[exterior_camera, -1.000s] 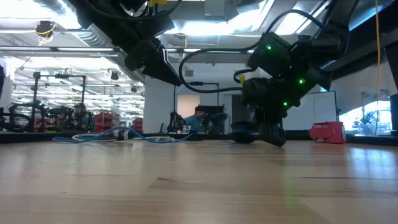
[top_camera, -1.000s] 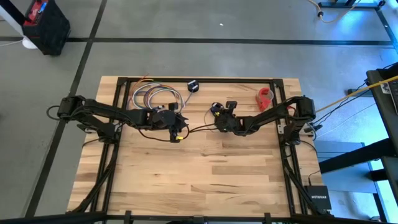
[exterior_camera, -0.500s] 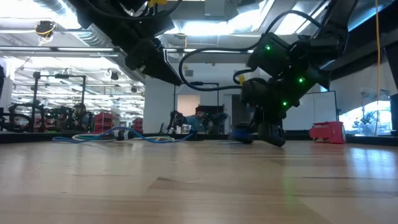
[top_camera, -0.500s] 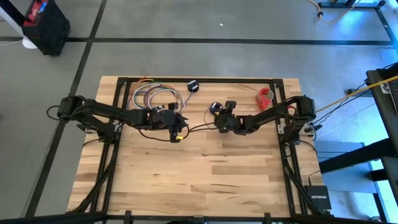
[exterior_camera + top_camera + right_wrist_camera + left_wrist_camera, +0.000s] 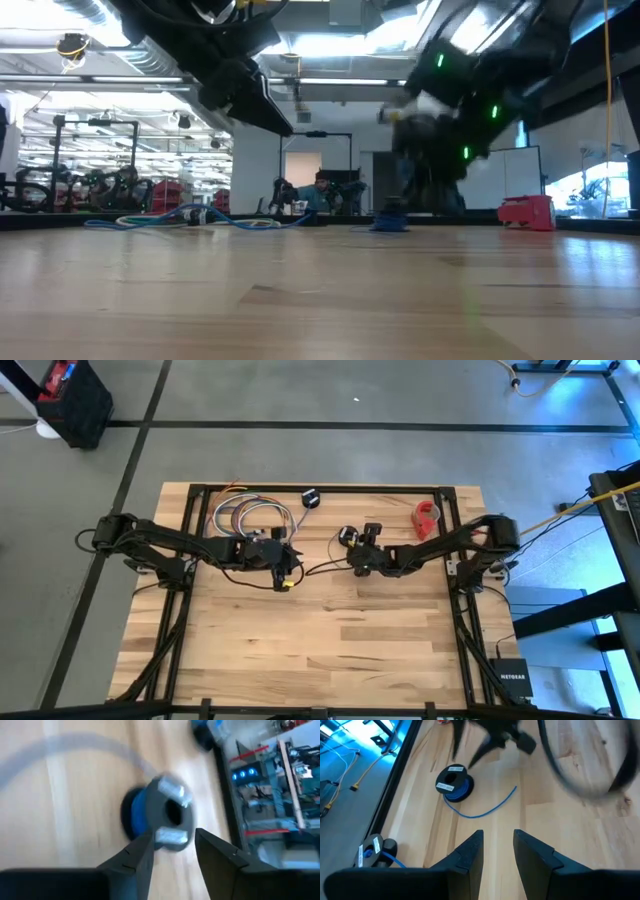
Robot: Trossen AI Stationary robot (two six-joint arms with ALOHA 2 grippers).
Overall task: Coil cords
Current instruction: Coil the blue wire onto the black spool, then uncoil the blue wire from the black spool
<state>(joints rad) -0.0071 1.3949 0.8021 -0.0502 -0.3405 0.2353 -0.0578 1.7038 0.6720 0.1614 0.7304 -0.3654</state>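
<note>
Comparing with the frames from a moment ago, we are seeing the right gripper (image 5: 352,552) opening: in the low view it was down at the worktop (image 5: 330,650) beside the small blue spool (image 5: 389,220), and now it is blurred at about the same height, with the spool left lying on the wood. In the high view the right arm is now drawing back from the frame's centre. Its fingers (image 5: 137,852) are standing apart in the right wrist view, clamped on nothing, with the spool (image 5: 160,815) lying flat just beyond them.

The left gripper (image 5: 287,565) is hovering left of centre as before, its fingers (image 5: 470,855) apart and empty.

We are finding the cords (image 5: 250,515) lying in loose loops in the upper left part of the worktop, their tangle stretching left to right in the low view (image 5: 190,217). From the spool, a short blue tail (image 5: 485,810) is curving away toward the upper right in the left wrist view. A red tape roll (image 5: 428,513) is sitting at the upper right.
</note>
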